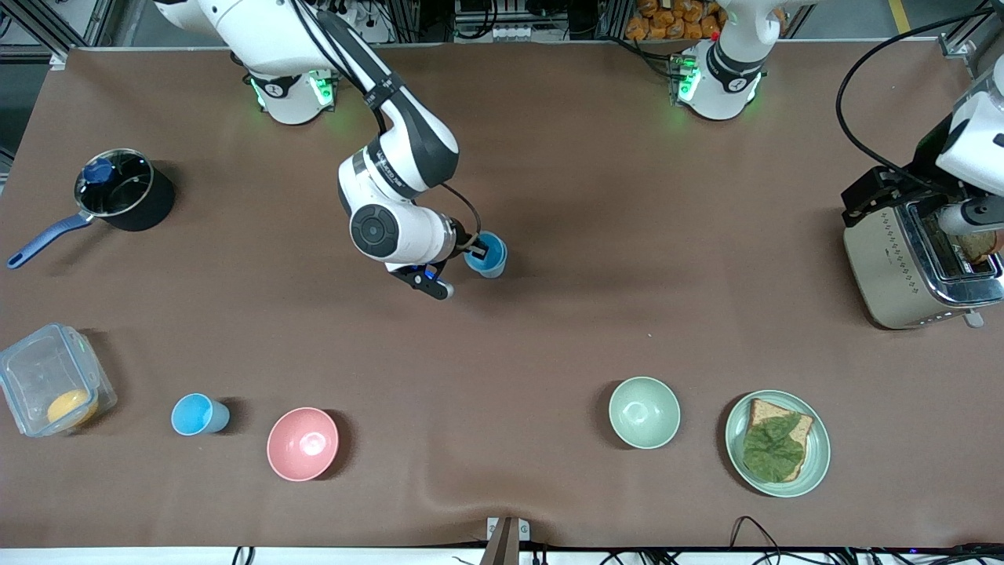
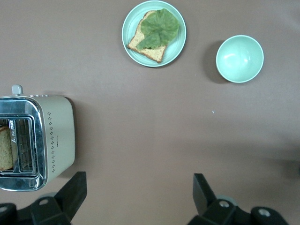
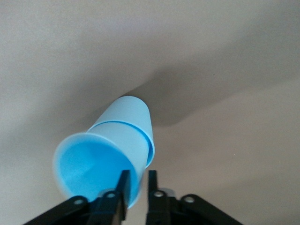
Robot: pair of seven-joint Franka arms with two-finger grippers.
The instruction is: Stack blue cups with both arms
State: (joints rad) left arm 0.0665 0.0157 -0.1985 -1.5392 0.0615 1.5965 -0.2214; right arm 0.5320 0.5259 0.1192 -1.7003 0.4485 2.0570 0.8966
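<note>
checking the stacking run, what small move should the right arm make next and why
Probably lift a little. The right gripper has its fingers parted around the rim of a stack of two nested blue cups in mid-table, and a third blue cup stands apart beside the pink bowl. The left gripper waits open over the table by the toaster.

2 light-blue cups nested stand mid-table, rim between the right gripper's parted fingers. Another blue cup stands upright beside the pink bowl.
</note>
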